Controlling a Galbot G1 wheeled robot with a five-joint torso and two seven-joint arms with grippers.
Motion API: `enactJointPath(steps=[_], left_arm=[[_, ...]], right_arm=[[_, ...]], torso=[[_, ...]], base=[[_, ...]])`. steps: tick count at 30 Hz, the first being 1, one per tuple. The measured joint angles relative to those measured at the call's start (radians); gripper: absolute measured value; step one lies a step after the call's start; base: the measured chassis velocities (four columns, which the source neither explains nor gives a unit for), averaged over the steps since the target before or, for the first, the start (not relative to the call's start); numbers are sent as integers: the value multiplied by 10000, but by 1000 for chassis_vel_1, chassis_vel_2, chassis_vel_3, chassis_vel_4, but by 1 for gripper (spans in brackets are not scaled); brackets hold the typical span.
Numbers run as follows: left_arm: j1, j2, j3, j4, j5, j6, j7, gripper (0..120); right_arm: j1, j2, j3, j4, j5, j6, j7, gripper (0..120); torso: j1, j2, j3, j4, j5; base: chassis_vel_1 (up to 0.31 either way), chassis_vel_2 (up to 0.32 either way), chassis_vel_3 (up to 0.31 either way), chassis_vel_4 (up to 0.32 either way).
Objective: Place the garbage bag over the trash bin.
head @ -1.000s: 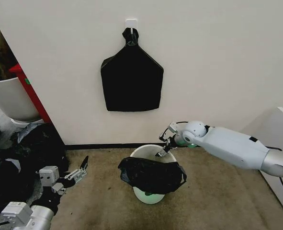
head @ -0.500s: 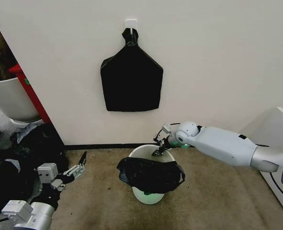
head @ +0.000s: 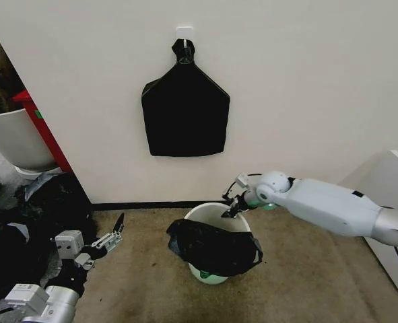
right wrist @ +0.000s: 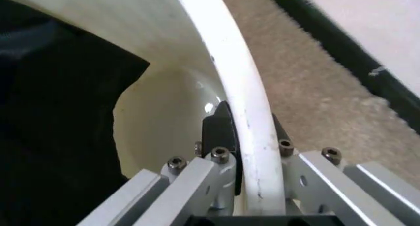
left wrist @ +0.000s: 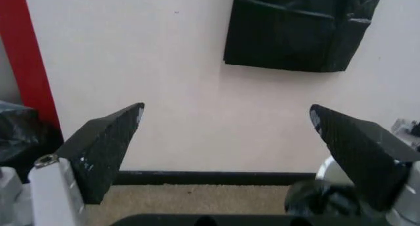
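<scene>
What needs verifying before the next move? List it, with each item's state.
1. Right gripper straddles the white trash bin's rim, one finger inside, one outside: ok.
2. Right gripper closed firmly on that rim: ok.
3. Garbage bag covers the whole rim: not ok; it drapes the near side, the far rim is bare.
4. Left gripper open and holding nothing, high over the carpet left of the bin: ok.
5. Trash bin upright on the carpet: ok.
</scene>
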Motion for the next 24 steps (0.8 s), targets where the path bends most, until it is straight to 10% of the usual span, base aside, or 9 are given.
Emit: enactJointPath(steps=[10, 20, 24], left_arm=[[-277, 200, 75, 127, -15, -8, -36, 100], [-565, 519, 110, 292, -59, -33, -58, 100], [-639, 575, 222, 294, -58, -41, -54, 100]], right_arm=[[-954, -1789, 1652, 2278, 3877, 1, 3736, 0], [-4596, -1917, 6134, 5134, 8582, 77, 11236, 0], [-6964, -1720, 7999, 6766, 9201, 1832, 14390, 0]], torso=[[-1, 0, -2, -4, -1], [-1, 0, -3, 1, -3], [-1, 1, -3, -2, -4]], base=[[0, 0, 0, 0], [0, 0, 0, 0], [0, 0, 0, 0]])
